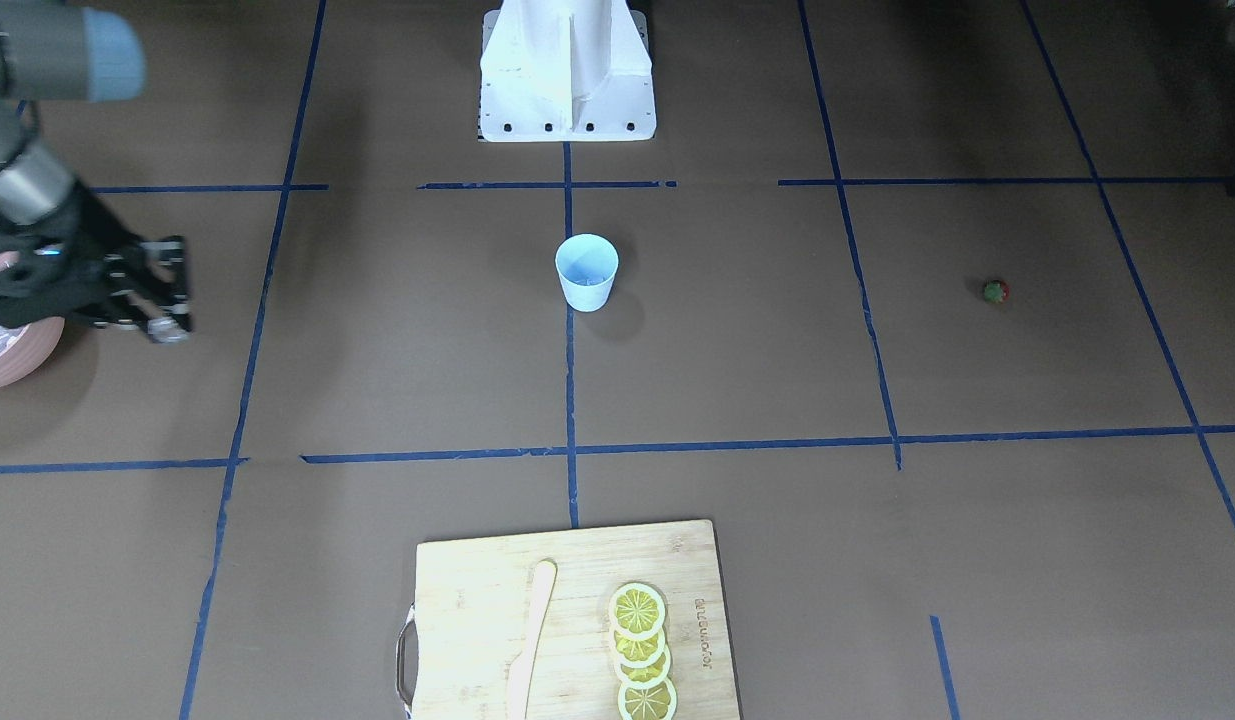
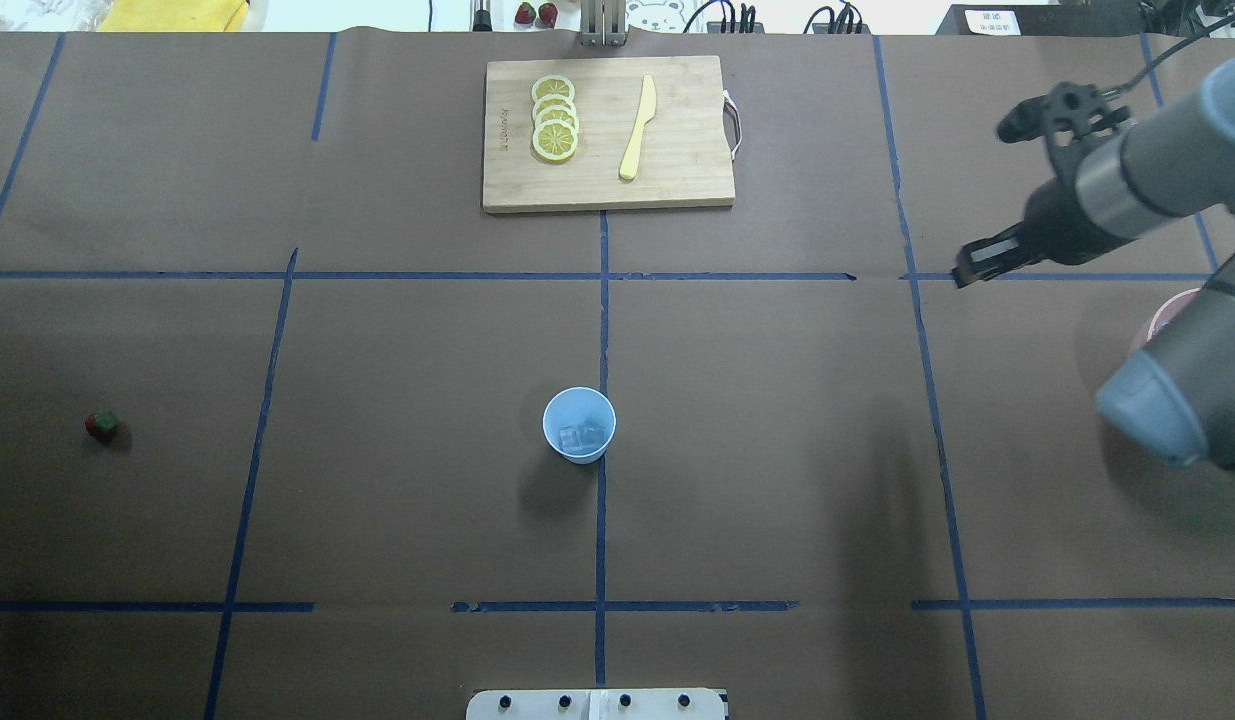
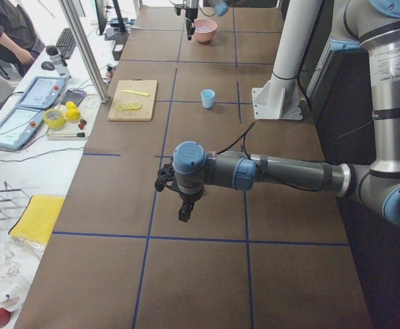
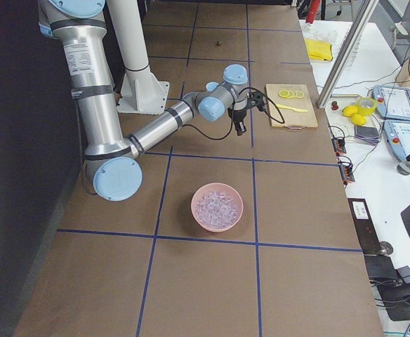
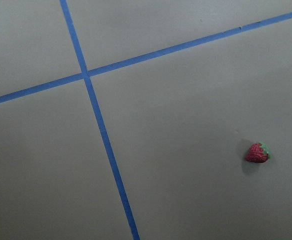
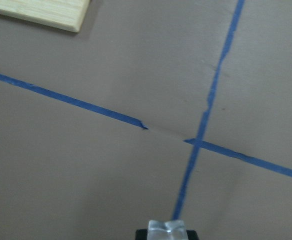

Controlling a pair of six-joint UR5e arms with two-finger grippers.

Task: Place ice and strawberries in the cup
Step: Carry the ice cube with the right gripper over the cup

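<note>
right gripper (image 2: 964,271) pinches cube (image 6: 166,228), wrist and front views | overhead alone shows ice (image 2: 581,437) in cup (image 2: 579,402) | left gripper (image 3: 183,215): cannot tell | strawberry (image 5: 257,152) apart

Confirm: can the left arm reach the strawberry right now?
Likely yes. The strawberry lies alone on the table, seen in the left wrist view; the left gripper hangs above that end, nothing between.

Overhead and front-facing cameras look down from opposite sides, sharing the cup (image 2: 579,425)
</note>
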